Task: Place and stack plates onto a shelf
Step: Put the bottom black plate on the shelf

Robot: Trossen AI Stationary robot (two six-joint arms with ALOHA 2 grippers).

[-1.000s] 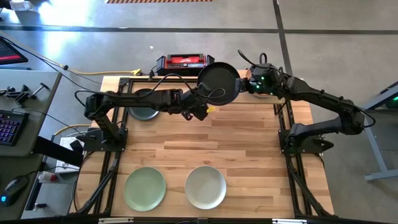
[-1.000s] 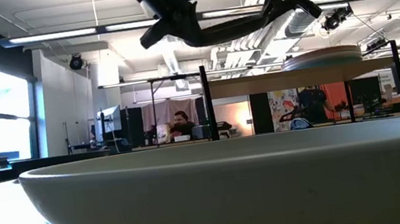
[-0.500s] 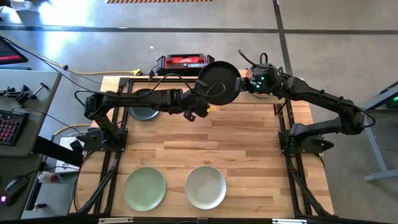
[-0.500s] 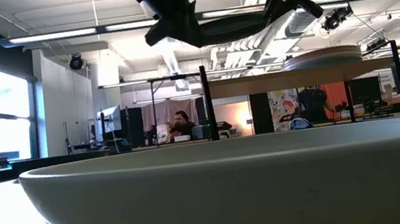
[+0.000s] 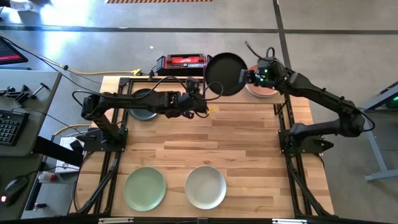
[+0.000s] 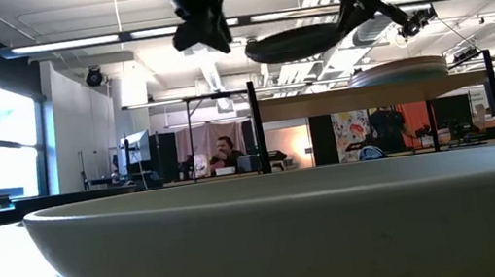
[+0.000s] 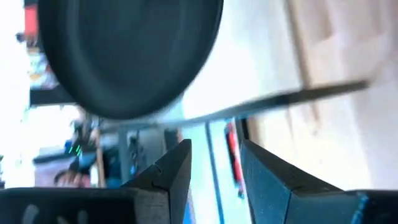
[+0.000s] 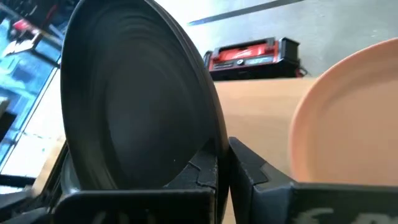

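Note:
A black plate (image 5: 225,74) hangs in the air at the table's far edge, with my right gripper (image 5: 244,77) shut on it. My left gripper (image 5: 204,99) stands open just left of and nearer than the plate, touching nothing; its wrist view shows the plate (image 7: 124,56) beyond the parted fingers. A salmon plate (image 5: 261,89) lies on the shelf (image 6: 369,96), below and right of the black one. A grey-blue plate (image 5: 144,111) lies on the table under my left arm. A light green plate (image 5: 145,188) and an off-white plate (image 5: 206,186) lie near the front edge. My right gripper pinches the black plate's rim (image 8: 211,146) between its two fingers, on the side toward the table's right. The fingers come from the right, slanting down. The plate is lifted clear above the shelf, close to level with a slight tilt (image 6: 297,43).
A red-and-black box (image 5: 182,62) sits just beyond the table's far edge, just left of the black plate. Bare wood lies across the table's middle (image 5: 205,140). In the low view the off-white plate (image 6: 291,230) fills the foreground.
My left gripper has opened, let go of the black plate, rolled and drawn back a little toward the table's left. My right gripper, still shut on the rim, has carried the plate toward the far right, over the shelf.

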